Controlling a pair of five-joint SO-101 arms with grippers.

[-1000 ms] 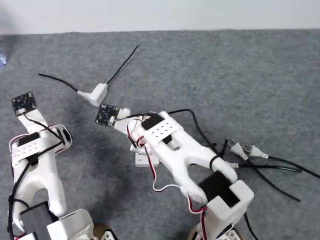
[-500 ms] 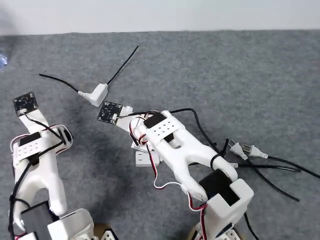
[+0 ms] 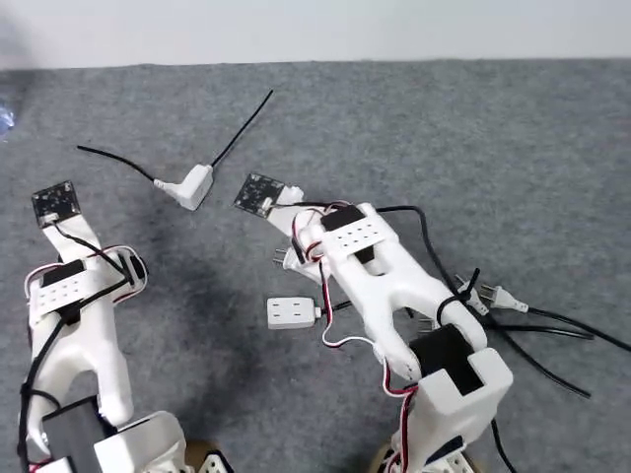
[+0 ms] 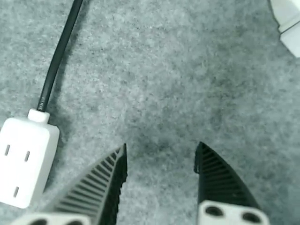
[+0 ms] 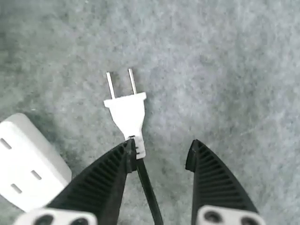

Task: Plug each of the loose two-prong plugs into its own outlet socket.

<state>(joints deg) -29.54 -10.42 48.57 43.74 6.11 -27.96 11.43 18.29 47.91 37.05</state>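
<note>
In the right wrist view a white two-prong plug (image 5: 125, 110) lies flat on the grey carpet, its black cord (image 5: 146, 187) running back between the fingers. My right gripper (image 5: 161, 145) hangs open just behind it, not touching. A white outlet block (image 5: 26, 164) lies beside it, also seen from above as the outlet block (image 3: 291, 312) next to the right arm (image 3: 360, 246). The plug's prongs (image 3: 281, 258) peek out by that arm. My left gripper (image 4: 161, 150) stands open over bare carpet, a second corded outlet block (image 4: 23, 168) off to one side.
Two more white plugs (image 3: 483, 294) with black cords lie to the right of the right arm. A white angled outlet piece (image 3: 192, 184) with two thin black cords sits at the back left. The left arm (image 3: 69, 296) stands at the near left. A wall edge runs along the back.
The right arm has swung to the right and farther back, uncovering the white outlet block it was over. The left arm has hardly moved.
</note>
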